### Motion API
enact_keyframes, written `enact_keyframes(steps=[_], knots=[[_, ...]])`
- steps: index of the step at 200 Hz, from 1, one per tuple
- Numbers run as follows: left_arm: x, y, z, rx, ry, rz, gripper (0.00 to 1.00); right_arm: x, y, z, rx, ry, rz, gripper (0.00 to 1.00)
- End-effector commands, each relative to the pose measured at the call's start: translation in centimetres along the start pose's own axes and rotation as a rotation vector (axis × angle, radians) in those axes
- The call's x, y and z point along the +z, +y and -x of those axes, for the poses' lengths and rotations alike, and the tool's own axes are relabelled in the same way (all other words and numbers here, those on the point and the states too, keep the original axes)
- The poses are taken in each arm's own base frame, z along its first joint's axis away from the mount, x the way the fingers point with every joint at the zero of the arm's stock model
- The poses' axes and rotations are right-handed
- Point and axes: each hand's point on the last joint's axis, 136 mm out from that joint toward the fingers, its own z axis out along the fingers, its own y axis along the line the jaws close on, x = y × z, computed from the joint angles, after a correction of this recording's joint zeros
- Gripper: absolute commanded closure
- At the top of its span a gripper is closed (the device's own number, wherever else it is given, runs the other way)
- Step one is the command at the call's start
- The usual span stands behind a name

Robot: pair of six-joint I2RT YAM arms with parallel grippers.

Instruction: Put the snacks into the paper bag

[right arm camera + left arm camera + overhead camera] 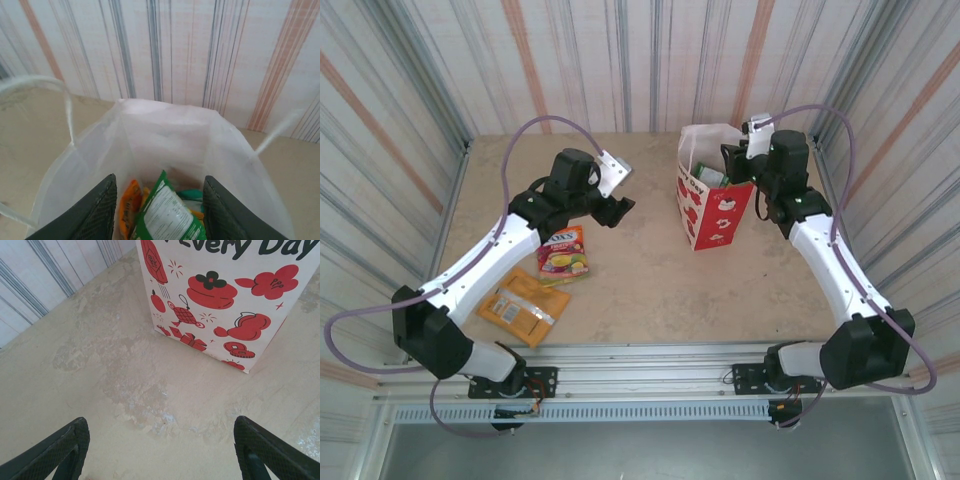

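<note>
1. Bag. The bag (715, 215) stands upright on the right rear part of the table (640, 290), near the back wall (650, 60). You have open tabletop between the bag and the left gripper (620, 207). A wide bare strip also runs from the bag down to the near edge.

2. Loose snacks. The candy bag (565, 250) and the pouch (525, 305) lie flat on the left half of the table. They lie just beside each other, next to the left arm and well apart from the bag. The pouch is the closer of the two to the near edge.

3. Left gripper. In the left wrist view its fingers (60, 452) stand wide apart with bare table between them. The bag's printed face (220, 295) stands ahead, with its lower corner clear of both fingers.

4. Right gripper. From above, the right gripper (730, 167) sits at the bag mouth and covers part of it. The right wrist view looks down inside. There the fingers (95, 215) stand apart just within the white walls, with a green packet (167, 212) between them and an orange packet (131, 205) beside it. You cannot tell whether either finger touches the green packet. The handles (65, 100) rise outside the fingers on both sides.
</note>
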Motion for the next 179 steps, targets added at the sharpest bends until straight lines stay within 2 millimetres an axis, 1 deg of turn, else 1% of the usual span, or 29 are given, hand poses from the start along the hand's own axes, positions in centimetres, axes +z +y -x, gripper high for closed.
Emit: enact_keyframes(steps=[1, 16, 36, 52, 61, 86, 105, 133, 155, 179], knots=[[-0.3, 0.0, 1.4, -0.019, -0.027, -0.004, 0.21, -2.9, 0.6, 2.9, -0.032, -0.057, -0.01, 0.52], [-0.3, -0.1, 1.1, -0.049, -0.011, -0.006, 0.21, -3.8, 1.8, 2.4, -0.036, -0.032, 0.013, 0.52], [-0.4, 0.0, 0.2, -0.113, 0.028, 0.001, 0.2, -5.0, 4.0, 1.3, -0.045, 0.011, 0.059, 0.52], [-0.5, 0.3, -1.0, -0.185, 0.069, 0.015, 0.19, -5.7, 6.5, 0.1, -0.058, 0.046, 0.109, 0.52], [-0.7, 0.8, -1.8, -0.249, 0.097, 0.035, 0.19, -6.1, 8.0, -0.5, -0.064, 0.064, 0.14, 0.51], [-1.0, 3.1, -5.5, -0.454, 0.191, 0.099, 0.19, -6.4, 12.0, -2.0, -0.028, 0.1, 0.224, 0.51], [-1.5, 4.5, -8.7, -0.608, 0.254, 0.146, 0.18, -6.1, 15.8, -3.4, 0.001, 0.131, 0.302, 0.51], [-2.0, 6.1, -13.0, -0.816, 0.302, 0.167, 0.18, -4.9, 21.4, -6.0, 0.003, 0.197, 0.407, 0.5], [-2.3, 7.2, -16.3, -0.939, 0.309, 0.177, 0.19, -3.9, 25.5, -8.4, -0.002, 0.265, 0.486, 0.5], [-2.5, 8.1, -19.2, -1.064, 0.31, 0.177, 0.21, -2.7, 29.3, -11.2, -0.05, 0.342, 0.544, 0.5]])
